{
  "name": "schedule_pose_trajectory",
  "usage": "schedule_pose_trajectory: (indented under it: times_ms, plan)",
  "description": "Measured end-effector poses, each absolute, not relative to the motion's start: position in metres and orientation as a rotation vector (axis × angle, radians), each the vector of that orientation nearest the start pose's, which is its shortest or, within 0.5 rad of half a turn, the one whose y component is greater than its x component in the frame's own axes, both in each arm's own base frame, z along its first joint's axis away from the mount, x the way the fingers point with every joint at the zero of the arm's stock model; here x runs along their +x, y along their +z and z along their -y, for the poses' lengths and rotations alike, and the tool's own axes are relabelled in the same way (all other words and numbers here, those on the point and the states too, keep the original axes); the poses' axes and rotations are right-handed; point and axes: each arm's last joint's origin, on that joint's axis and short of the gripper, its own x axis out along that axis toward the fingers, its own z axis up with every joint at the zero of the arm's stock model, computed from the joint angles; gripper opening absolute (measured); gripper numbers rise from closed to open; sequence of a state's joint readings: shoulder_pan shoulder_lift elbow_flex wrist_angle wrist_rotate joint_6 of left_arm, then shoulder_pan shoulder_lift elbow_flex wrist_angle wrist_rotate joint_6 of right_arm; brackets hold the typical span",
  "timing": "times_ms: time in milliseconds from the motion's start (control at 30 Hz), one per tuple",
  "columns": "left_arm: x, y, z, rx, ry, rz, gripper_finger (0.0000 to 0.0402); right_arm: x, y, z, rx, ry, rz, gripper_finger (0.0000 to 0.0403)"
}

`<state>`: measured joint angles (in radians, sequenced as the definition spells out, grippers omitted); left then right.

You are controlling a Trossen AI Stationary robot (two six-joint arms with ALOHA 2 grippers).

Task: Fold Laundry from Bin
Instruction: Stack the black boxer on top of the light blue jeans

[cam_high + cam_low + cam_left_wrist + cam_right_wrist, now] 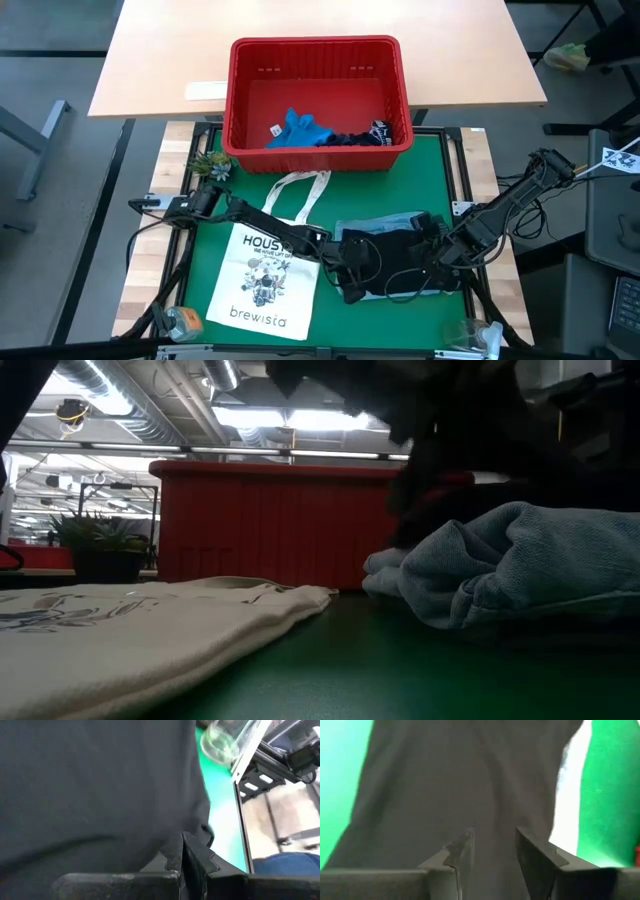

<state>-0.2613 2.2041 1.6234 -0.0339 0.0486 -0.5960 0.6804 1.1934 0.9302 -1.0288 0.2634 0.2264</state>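
overhead, table-level, two close, perhaps blocked wrists

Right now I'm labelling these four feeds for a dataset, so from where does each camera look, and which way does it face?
High view: above the table, facing straight down on the bin, tote bag and both arms.
Low view: at table height, facing level across to the bin; arms are a dark mass above.
Left wrist view: on the left arm, over shut fingers pinching the dark garment.
Right wrist view: on the right arm, past parted fingers, onto that garment.
High and low views share the denim shirt.
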Motion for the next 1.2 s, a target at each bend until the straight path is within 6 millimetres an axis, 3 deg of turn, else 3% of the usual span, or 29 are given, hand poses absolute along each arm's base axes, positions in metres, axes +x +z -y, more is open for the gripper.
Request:
schedule_pose_trajectory:
  times_ms: [233,633,867,1100,1200]
  plan:
    - [0.468,0.205,0.113,-0.427,-0.067,-0.664,0.0,0.161,0.251,-0.123,-0.346,0.282,-1.203,0.0143]
    - [0.463,0.191,0.07,-0.345,0.235,-0.785,0.0,0.14,0.239,-0.14,-0.3,0.313,-1.26,0.0143]
    - [0.458,0.183,0.056,-0.328,0.299,-0.858,0.0,0.127,0.225,-0.144,-0.275,0.267,-1.3,0.0143]
    - [0.459,0.185,0.048,-0.307,0.302,-0.857,0.0,0.126,0.225,-0.145,-0.273,0.268,-1.301,0.0143]
    - [0.457,0.203,0.048,-0.273,0.278,-0.836,0.0,0.128,0.232,-0.146,-0.281,0.286,-1.285,0.0143]
